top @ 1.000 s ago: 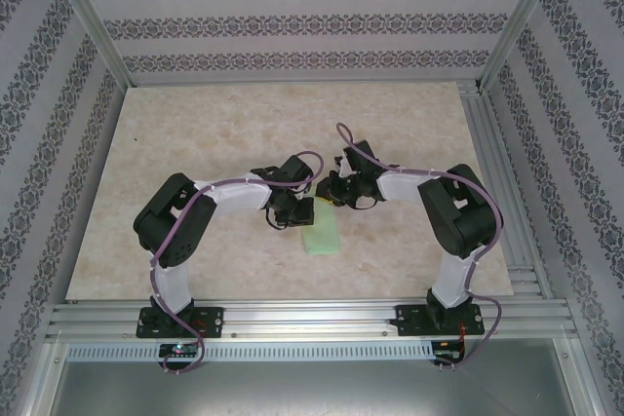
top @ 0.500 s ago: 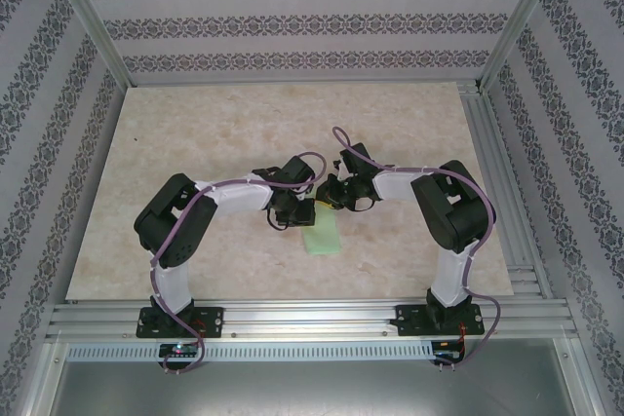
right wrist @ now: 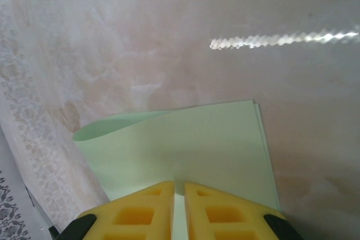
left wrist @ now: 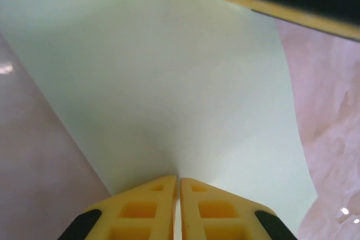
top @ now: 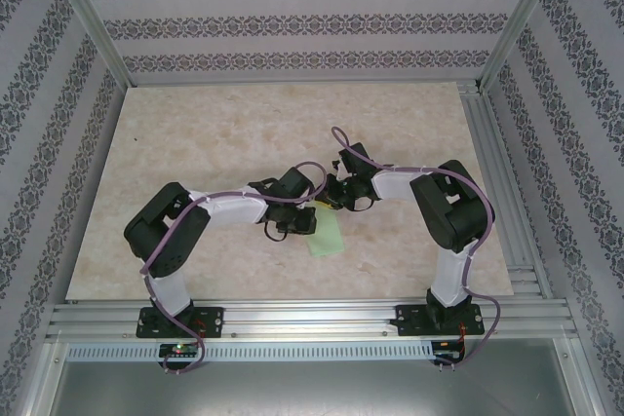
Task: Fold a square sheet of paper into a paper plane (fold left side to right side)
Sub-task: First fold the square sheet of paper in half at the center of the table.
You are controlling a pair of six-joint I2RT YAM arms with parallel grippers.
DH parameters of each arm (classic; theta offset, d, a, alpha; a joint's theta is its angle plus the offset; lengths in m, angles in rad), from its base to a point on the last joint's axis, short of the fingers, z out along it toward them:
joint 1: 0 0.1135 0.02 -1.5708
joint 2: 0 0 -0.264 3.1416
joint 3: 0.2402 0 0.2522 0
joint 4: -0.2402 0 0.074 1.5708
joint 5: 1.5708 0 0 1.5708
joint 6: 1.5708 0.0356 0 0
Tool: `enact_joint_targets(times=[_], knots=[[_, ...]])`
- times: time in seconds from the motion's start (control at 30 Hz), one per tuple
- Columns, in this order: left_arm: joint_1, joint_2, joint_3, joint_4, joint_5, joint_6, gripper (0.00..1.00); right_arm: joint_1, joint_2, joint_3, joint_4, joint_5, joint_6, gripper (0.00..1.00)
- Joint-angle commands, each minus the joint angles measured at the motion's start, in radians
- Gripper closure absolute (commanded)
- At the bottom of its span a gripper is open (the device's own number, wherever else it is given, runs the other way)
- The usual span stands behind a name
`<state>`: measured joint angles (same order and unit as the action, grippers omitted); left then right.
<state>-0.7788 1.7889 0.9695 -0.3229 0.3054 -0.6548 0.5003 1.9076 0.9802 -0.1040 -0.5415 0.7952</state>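
i see my left gripper (left wrist: 179,182) shut and pressing on top of the square sheet of paper (left wrist: 169,82), which fans out ahead of its fingertips. my right gripper (right wrist: 179,185) is shut and pressing on top of it too, the doubled green layers lying just beyond its fingers.

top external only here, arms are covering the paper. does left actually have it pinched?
Observer: No. In the left wrist view the left gripper is shut and pressing on top of the sheet of paper.
Operator: right?
Observer: The right wrist view shows the right gripper shut and pressing on top of the sheet too.
Operator: single layer or doubled over?
Observer: Doubled over. The right wrist view shows two stacked edges on one side. The other side is a rounded bend, and it doesn't look pressed flat.
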Motion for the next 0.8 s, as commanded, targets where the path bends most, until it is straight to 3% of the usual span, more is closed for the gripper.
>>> enact_joint_targets(times=[0.0, 0.47, 0.77], knots=[[-0.064, -0.017, -0.059, -0.055, 0.072, -0.004, 0.87, 0.004, 0.059, -0.005, -0.047, 0.102, 0.004, 0.85], [-0.179, -0.031, -0.132, -0.010, 0.062, -0.102, 0.87, 0.004, 0.064, 0.005, -0.064, 0.106, -0.007, 0.85], [-0.207, -0.058, -0.133, -0.016, 0.047, -0.127, 0.86, -0.005, 0.068, 0.008, -0.068, 0.105, -0.012, 0.85]])
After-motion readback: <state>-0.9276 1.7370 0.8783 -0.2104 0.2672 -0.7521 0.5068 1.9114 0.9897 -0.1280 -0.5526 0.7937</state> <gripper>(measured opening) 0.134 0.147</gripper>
